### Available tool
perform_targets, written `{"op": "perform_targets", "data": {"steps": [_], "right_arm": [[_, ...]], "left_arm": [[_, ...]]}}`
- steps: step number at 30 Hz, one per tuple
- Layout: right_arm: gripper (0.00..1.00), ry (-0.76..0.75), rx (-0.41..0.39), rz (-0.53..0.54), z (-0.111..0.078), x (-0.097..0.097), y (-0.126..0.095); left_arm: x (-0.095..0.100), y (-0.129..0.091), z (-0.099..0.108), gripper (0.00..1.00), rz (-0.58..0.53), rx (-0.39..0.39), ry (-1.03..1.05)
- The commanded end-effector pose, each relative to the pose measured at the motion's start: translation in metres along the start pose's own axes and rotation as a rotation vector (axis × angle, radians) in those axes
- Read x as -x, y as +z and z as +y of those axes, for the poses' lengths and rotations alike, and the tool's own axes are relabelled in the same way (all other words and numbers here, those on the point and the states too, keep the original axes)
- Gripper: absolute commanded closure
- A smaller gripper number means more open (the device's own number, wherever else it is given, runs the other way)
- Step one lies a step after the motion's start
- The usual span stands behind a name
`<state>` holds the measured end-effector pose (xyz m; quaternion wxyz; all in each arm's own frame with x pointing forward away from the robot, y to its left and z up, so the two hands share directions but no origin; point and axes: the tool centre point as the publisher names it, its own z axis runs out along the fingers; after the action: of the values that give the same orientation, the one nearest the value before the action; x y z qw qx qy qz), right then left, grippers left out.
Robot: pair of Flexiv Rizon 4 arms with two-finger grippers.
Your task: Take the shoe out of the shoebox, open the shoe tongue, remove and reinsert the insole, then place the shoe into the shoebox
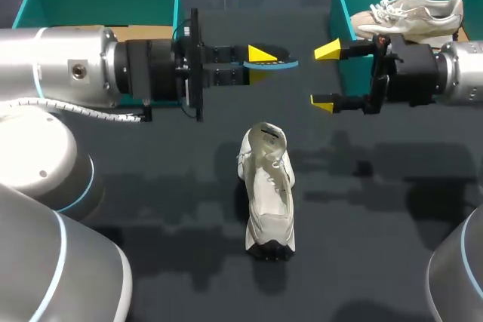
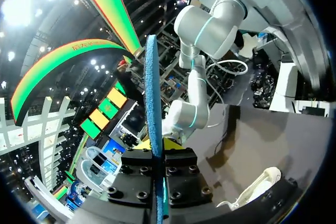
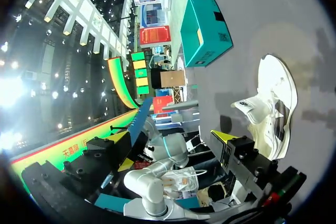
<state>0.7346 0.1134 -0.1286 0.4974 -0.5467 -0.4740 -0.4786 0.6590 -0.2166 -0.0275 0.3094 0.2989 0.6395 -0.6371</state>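
Blue insole (image 2: 152,103) pinched in left jaws, shoe (image 1: 268,186) well apart

Shoe (image 1: 268,186) on table (image 1: 377,254), before gap between shoeboxes

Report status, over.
Left gripper shut on insole. Right gripper open, empty. Shoe on table. Nothing blocking it.

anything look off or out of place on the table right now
Only the blue insole: it is out of the white shoe, pinched edge-on in the left gripper above the table. That fits the task's insole step. The shoe rests on the table, and nothing looks spilled or damaged.
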Motion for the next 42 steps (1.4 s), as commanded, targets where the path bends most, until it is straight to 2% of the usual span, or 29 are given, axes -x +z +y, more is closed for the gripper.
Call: {"op": "perform_targets", "data": {"steps": [1,5,11,14,18,19,28,29,32,34,41,42], "right_arm": [[0.0,0.001,-0.001,-0.002,0.002,0.001,0.003],[0.0,0.001,-0.001,-0.002,0.002,0.001,0.003],[0.0,0.001,-0.001,-0.002,0.002,0.001,0.003],[0.0,0.001,-0.001,-0.002,0.002,0.001,0.003],[0.0,0.001,-0.001,-0.002,0.002,0.001,0.003],[0.0,0.001,-0.001,-0.002,0.002,0.001,0.003],[0.0,0.001,-0.001,-0.002,0.002,0.001,0.003],[0.0,0.001,-0.001,-0.002,0.002,0.001,0.003],[0.0,-0.001,-0.001,0.0,0.001,-0.002,0.005],[0.0,-0.014,0.026,0.006,0.0,-0.004,0.008],[0.0,-0.052,0.009,0.009,-0.006,-0.007,0.023],[0.0,-0.066,-0.001,0.001,-0.007,-0.008,0.028]], "left_arm": [[0.0,0.001,-0.001,1.0,0.001,0.004,0.0],[0.0,0.001,-0.001,1.0,0.001,0.004,0.0],[-0.005,0.003,0.016,1.0,-0.011,0.055,0.25],[-0.007,0.0,0.025,1.0,-0.003,0.092,0.351],[-0.006,-0.004,0.032,1.0,-0.012,0.195,0.556],[-0.005,-0.007,0.033,1.0,0.005,0.189,0.612],[-0.005,-0.007,0.033,1.0,0.005,0.189,0.612],[-0.01,-0.004,0.035,1.0,-0.009,0.169,0.644],[-0.023,0.002,0.048,1.0,0.017,0.167,0.661],[-0.029,0.006,0.062,1.0,0.021,0.167,0.652],[-0.034,0.011,0.085,1.0,0.029,0.153,0.638],[-0.033,0.012,0.088,1.0,0.02,0.121,0.626]]}}
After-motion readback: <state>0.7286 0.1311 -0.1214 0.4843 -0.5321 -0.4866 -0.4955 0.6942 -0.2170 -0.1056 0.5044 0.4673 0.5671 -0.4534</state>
